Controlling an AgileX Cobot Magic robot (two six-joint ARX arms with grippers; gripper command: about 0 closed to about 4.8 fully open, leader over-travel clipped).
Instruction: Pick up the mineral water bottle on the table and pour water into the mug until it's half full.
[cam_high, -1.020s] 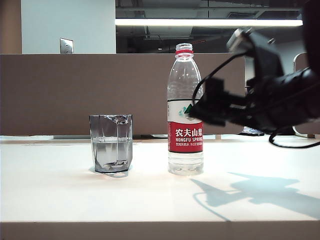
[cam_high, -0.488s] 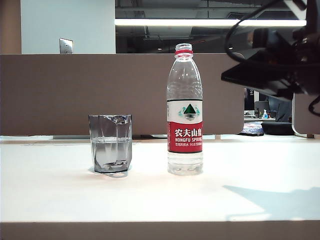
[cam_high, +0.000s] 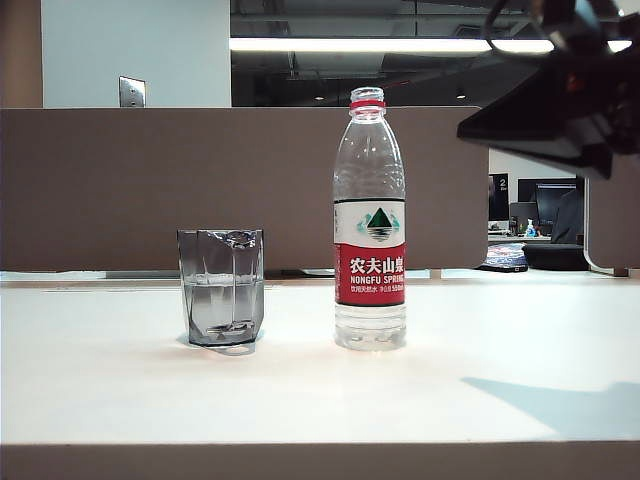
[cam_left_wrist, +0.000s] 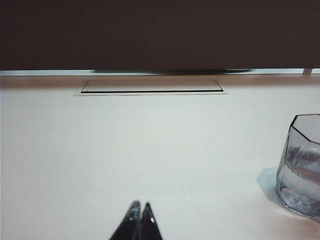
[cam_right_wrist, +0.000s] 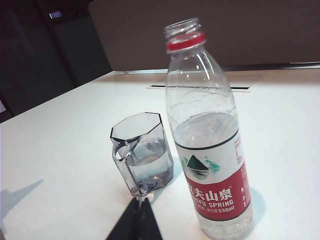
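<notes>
Exterior view: bottle (cam_high: 369, 225) upright, uncapped, on table (cam_high: 320, 400), mug (cam_high: 221, 287) beside it, part-filled with water (cam_high: 224, 300). My right fingers (cam_right_wrist: 139, 210) closed, empty, raised beside the bottle. My left fingers (cam_left_wrist: 140, 213) closed, low over table near mug.

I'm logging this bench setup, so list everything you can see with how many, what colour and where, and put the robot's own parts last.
mineral water bottle: one, clear with red-and-white label, uncapped, upright mid-table.
mug: one, smoky grey glass, about half full of water, standing apart to the bottle's left in the exterior view.
table: one, white top with tan front edge.
partition: one, brown, behind the table.
left hand: one, black, shut, low over the table near the mug.
right hand: one, black, shut, raised at the exterior view's upper right.
</notes>
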